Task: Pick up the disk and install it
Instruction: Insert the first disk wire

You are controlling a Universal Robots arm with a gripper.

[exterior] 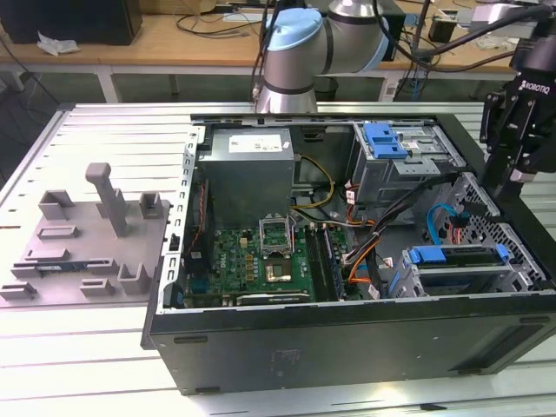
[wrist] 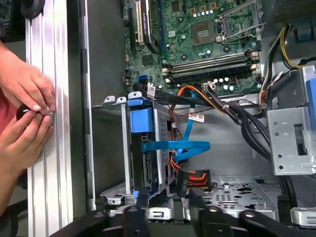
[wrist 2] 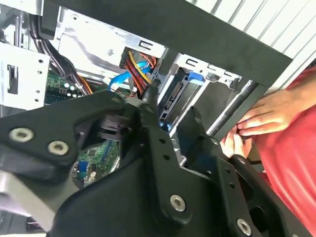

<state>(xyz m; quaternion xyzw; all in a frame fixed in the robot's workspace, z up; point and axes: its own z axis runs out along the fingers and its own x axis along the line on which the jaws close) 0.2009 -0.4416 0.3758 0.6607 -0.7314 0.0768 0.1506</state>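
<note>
Close up, I see my tool [wrist: 168,195] partly open and empty, touching nothing, just beside the disk [wrist: 142,120] seated in the drive cage [wrist: 164,133].

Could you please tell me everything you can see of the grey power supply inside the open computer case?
The power supply is a boxy unit that looks like plain grey metal, with a white label on its top face. It sits level in a far corner of the open black case, on the exterior view's left, close against the case wall. The green motherboard lies just in front of it. Yellow and black wires leave its side towards the exterior view's right. Nothing grips it.
</note>
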